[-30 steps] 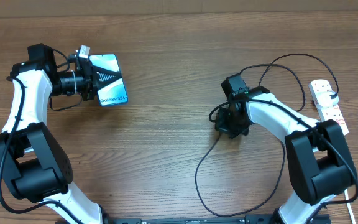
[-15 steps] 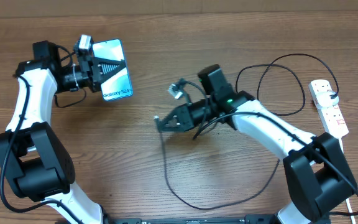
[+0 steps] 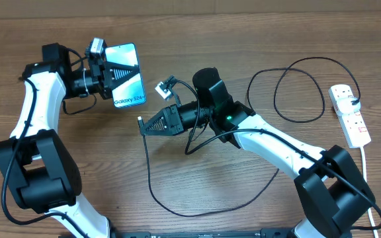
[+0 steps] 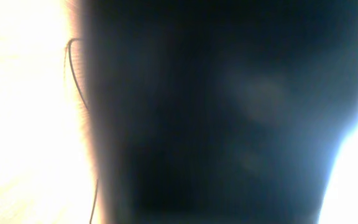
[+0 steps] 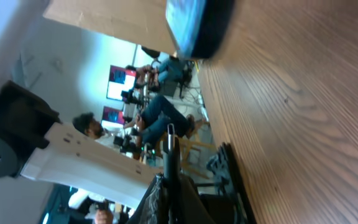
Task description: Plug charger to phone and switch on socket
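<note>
Your right claw (image 3: pixel 143 125) is clenched on the charger (image 3: pixel 190 213) at its connector tip, aimed at the phone (image 3: pixel 129 94) just ahead, which your left claw (image 3: pixel 126 73) grasps. Left wrist view is dark blur, so the phone's port is hidden. Since half a second ago the tip has closed in on the phone. Behind the right claw lies the socket (image 3: pixel 349 114) on the wooden table (image 3: pixel 243 39); seated people (image 5: pixel 160 118) show beyond.
</note>
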